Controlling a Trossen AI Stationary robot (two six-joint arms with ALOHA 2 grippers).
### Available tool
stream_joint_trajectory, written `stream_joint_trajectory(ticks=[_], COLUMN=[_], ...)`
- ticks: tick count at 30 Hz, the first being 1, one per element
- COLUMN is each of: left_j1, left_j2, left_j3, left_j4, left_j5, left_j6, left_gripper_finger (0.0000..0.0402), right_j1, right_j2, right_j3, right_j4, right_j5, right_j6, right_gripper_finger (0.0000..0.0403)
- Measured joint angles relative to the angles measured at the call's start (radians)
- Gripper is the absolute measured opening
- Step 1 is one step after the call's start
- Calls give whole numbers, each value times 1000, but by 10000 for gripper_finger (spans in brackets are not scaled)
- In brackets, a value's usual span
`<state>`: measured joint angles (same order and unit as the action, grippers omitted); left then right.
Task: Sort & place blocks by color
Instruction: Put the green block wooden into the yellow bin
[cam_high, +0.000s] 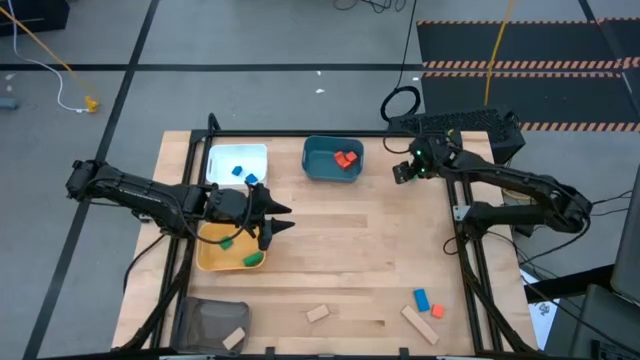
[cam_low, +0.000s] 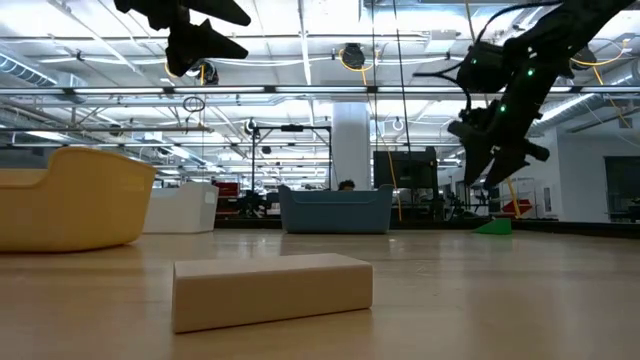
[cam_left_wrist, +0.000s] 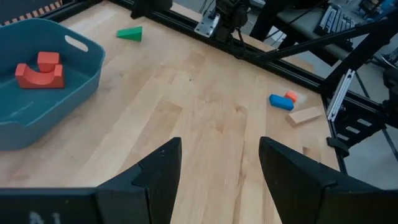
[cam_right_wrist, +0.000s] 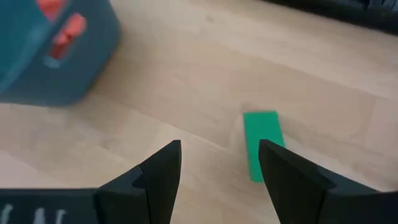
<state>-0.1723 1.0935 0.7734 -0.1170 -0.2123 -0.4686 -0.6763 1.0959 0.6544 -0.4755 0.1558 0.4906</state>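
My left gripper (cam_high: 284, 218) is open and holds nothing, up in the air over the right rim of the yellow tray (cam_high: 210, 258), which has green blocks (cam_high: 252, 259) inside. My right gripper (cam_high: 401, 172) is open and hovers near the table's far right, just above a loose green block (cam_right_wrist: 261, 144) lying flat on the wood; it touches nothing. Red blocks (cam_high: 346, 158) lie in the teal tray (cam_high: 318, 170), blue blocks (cam_high: 245, 175) in the white tray (cam_high: 225, 158). A tan block (cam_high: 317, 313), a blue block (cam_high: 421, 299), an orange block (cam_high: 437, 311) and a long tan block (cam_high: 420, 325) lie near the front edge.
A dark mesh container (cam_high: 205, 320) at the near left corner holds a tan piece (cam_high: 234, 338). Bare wood (cam_high: 370, 250) spans the table's middle. A black frame rail (cam_high: 462, 250) runs along the right edge, with cables and a black box beyond the far right corner.
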Motion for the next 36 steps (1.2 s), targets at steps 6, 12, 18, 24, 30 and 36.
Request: stream_joint_trajectory(ticks=[6, 12, 18, 24, 30, 36], left_j1=[0, 0, 0, 0, 0, 0], left_j2=[0, 0, 0, 0, 0, 0], left_j3=[0, 0, 0, 0, 0, 0], left_j4=[-7, -21, -21, -22, -22, -22], left_j5=[0, 0, 0, 0, 0, 0], left_j6=[-4, -11, -11, -11, -7, -6], left_gripper_finger=[216, 216, 216, 216, 216, 216], right_j1=[-10, -37, -76, -111, -123, -123], right_j2=[95, 162, 210, 243, 280, 314], right_j3=[0, 0, 0, 0, 0, 0], right_j4=[-16, -15, -14, -11, -6, 30], right_j5=[0, 0, 29, 25, 23, 23], right_j6=[-25, -40, -65, -86, -95, -124], right_gripper_finger=[205, 205, 205, 205, 205, 205])
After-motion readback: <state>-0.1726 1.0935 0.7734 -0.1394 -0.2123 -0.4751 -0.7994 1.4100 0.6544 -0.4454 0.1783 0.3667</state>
